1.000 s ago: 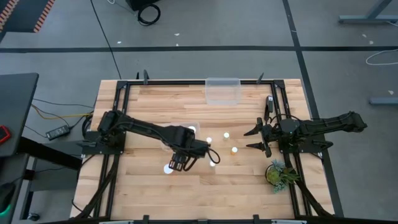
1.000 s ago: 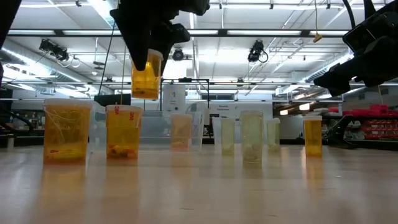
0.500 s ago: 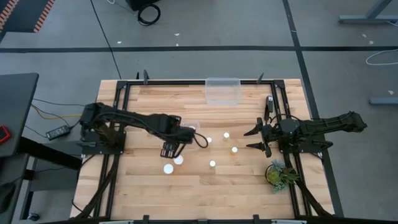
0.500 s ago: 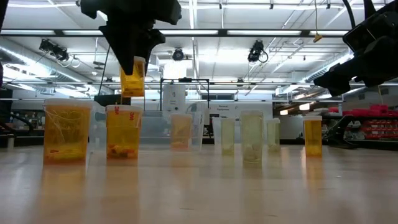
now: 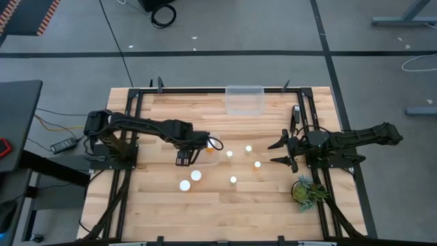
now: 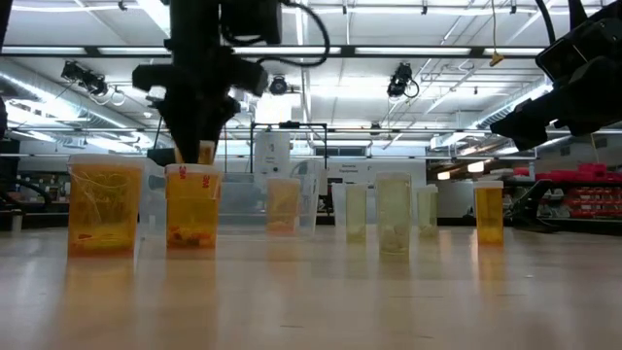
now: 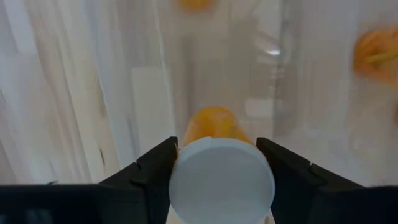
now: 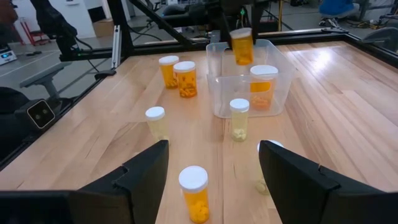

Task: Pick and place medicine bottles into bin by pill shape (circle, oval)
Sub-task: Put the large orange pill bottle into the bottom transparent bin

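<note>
High view: left gripper (image 5: 185,152) mid-table, left of centre; six white-capped medicine bottles (image 5: 233,180) stand on the wooden table (image 5: 164,205); right gripper (image 5: 281,152) waits near the right edge, fingers spread.
Low view: amber bottles stand in a row.
Left wrist view: fingers (image 7: 152,167) clamp a held bottle (image 7: 221,170).
Right wrist view: held bottle above a clear bin (image 8: 219,99) containing one bottle.

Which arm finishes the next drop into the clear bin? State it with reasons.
Left. The left gripper clamps a medicine bottle and hangs just above the clear bin. The right gripper sits open and empty by the table's right side, farther from the bin.
</note>
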Available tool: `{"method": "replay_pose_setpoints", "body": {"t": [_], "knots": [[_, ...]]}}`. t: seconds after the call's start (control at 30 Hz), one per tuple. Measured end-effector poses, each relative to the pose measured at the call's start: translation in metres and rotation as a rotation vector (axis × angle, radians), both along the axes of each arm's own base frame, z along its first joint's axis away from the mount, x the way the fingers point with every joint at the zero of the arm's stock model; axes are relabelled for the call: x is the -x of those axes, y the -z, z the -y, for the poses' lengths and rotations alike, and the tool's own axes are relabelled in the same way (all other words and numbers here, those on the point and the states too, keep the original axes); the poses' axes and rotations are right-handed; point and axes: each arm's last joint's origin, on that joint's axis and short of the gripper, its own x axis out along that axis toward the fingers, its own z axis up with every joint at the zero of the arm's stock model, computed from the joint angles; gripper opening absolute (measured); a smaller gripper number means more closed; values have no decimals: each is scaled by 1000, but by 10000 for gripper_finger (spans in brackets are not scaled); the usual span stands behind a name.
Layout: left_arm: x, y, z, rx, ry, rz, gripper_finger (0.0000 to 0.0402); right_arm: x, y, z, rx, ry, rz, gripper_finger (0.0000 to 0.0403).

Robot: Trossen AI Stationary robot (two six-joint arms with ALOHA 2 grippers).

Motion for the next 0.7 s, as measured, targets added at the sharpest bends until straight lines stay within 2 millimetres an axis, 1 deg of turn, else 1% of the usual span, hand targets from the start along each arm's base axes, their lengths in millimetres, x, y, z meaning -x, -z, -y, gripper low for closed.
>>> {"method": "replay_pose_setpoints", "body": {"t": [0.2,0.37,0.53,0.6,0.7], "knots": [[4,16,-6,3,-53,7,227,0,0,0,0,0,0,257],[6,26,-13,8,-114,29,217,0,0,0,0,0,0,257],[7,28,-20,13,-197,33,211,0,0,0,0,0,0,257],[7,28,-23,14,-219,35,221,0,0,0,0,0,0,257],[7,28,-23,15,-220,39,247,0,0,0,0,0,0,257]]}}
